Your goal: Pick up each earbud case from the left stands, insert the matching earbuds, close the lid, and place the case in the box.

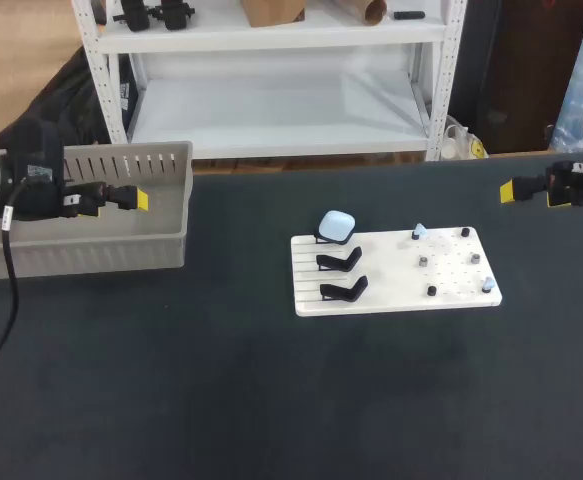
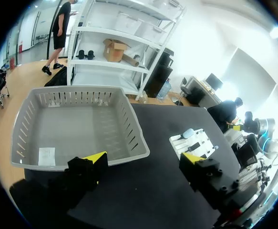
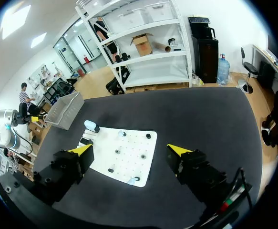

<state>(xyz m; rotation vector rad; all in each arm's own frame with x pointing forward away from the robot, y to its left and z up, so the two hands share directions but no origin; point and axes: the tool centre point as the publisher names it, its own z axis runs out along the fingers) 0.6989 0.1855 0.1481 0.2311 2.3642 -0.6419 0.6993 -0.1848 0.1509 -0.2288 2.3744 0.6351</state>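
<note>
Soft, even light from overhead fills the head view: the dark table (image 1: 271,400) looks matte and dull, the white board (image 1: 401,285) stands out bright, and the black stands (image 1: 339,262) throw only faint, short shadows on it. In the left wrist view strong glare washes out the room beyond the table, while the left gripper (image 2: 143,160) sits in shade with only its yellow tips lit. The right wrist view is bright and even, with the board glowing white and the right gripper (image 3: 131,151) dark.
</note>
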